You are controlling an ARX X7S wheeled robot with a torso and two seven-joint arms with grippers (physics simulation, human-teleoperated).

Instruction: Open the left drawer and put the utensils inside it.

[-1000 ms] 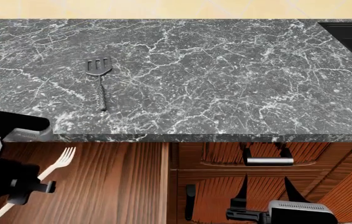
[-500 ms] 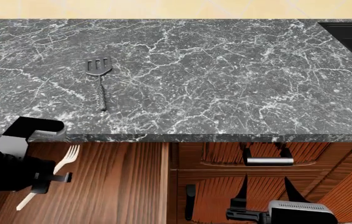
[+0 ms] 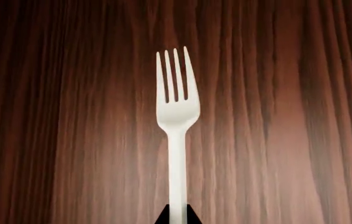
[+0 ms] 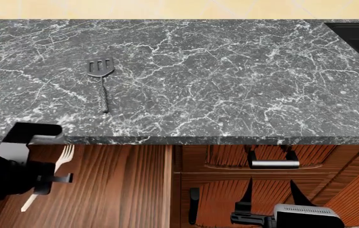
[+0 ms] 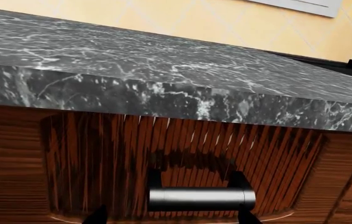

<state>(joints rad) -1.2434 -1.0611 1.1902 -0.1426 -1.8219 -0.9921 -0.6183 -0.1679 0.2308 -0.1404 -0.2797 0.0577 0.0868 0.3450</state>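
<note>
Now the left gripper (image 4: pixel 40 183), clamped on the white fork (image 3: pixel 176 112) over the open left drawer (image 4: pixel 122 190), should lower until the tines just ahead of it near the striped floor, then let go, leaving the spatula (image 4: pixel 102 80) on the counter beyond.

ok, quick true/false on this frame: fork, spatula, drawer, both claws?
1. The slim white four-tined fork is held by the left claw over the open reddish-brown wooden drawer. True.
2. The dark grey slotted spatula lies inside the drawer. False: it lies on the grey marble countertop.
3. The right claw holds a utensil. False: it is open and empty, below a short silver bar handle.
4. The fork's tines point toward the countertop. True.
</note>
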